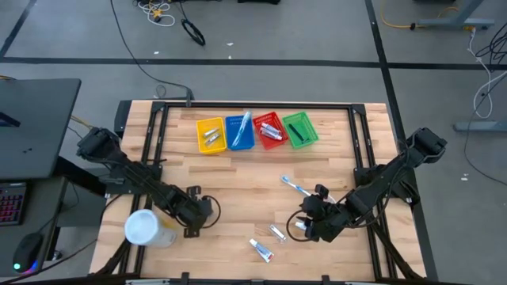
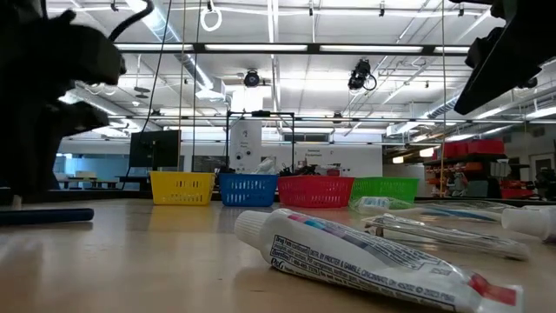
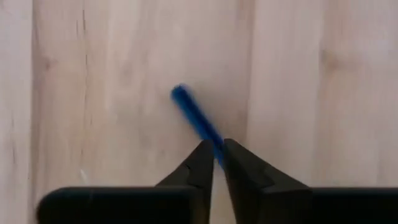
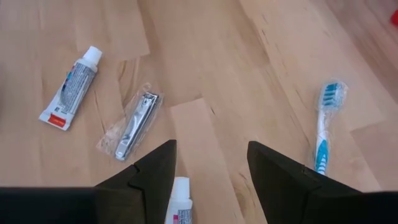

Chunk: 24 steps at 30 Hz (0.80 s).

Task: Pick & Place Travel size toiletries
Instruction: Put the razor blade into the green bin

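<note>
A thin blue stick (image 3: 194,113) is over the wood table near its left front, with my left gripper (image 3: 217,148) (image 1: 196,214) shut on it. In the low view the stick (image 2: 48,215) lies level at table height. My right gripper (image 4: 211,149) (image 1: 306,225) hangs open at the right front, with a small white bottle (image 4: 180,208) on the table beneath it. Beyond it lie a sachet with a nail clipper (image 4: 132,127), a white toothpaste tube (image 4: 69,85) and a blue-white toothbrush (image 4: 324,127). My left gripper pinches the blue stick between its two fingertips at one end (image 3: 216,143). The fingers slant steeply down from above. The rest of the stick reaches out past the fingertips; whether it is clear of the table I cannot tell.
Yellow (image 1: 211,134), blue (image 1: 239,132), red (image 1: 269,131) and green (image 1: 299,129) baskets stand in a row at the far edge, each with small items inside. A big white-and-yellow cylinder (image 1: 147,229) lies at the left front beside my left arm.
</note>
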Each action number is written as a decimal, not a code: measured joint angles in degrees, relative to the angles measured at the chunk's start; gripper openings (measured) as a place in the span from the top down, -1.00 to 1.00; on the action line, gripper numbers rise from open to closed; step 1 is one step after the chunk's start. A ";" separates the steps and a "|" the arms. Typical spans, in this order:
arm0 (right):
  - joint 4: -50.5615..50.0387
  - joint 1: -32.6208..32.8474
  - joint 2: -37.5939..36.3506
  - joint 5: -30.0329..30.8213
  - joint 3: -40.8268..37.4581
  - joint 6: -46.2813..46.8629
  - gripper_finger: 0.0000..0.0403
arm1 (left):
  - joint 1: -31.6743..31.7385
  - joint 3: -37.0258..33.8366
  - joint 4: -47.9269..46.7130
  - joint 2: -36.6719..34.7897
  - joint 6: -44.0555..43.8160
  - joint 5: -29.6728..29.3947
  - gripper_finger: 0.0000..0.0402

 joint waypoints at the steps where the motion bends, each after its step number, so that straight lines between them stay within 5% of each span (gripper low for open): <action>1: 0.19 0.00 0.00 -0.02 -0.02 -0.17 -0.03 | 0.18 0.99 -1.08 0.01 0.59 0.00 0.71; 11: 0.67 0.00 0.00 -0.07 -0.02 -0.17 -0.03 | 2.27 4.96 -5.12 0.95 -11.03 4.79 0.15; 24: 0.80 -0.02 0.00 -0.52 -0.02 -0.17 -0.03 | 2.23 5.11 -4.72 9.31 -17.14 3.43 0.18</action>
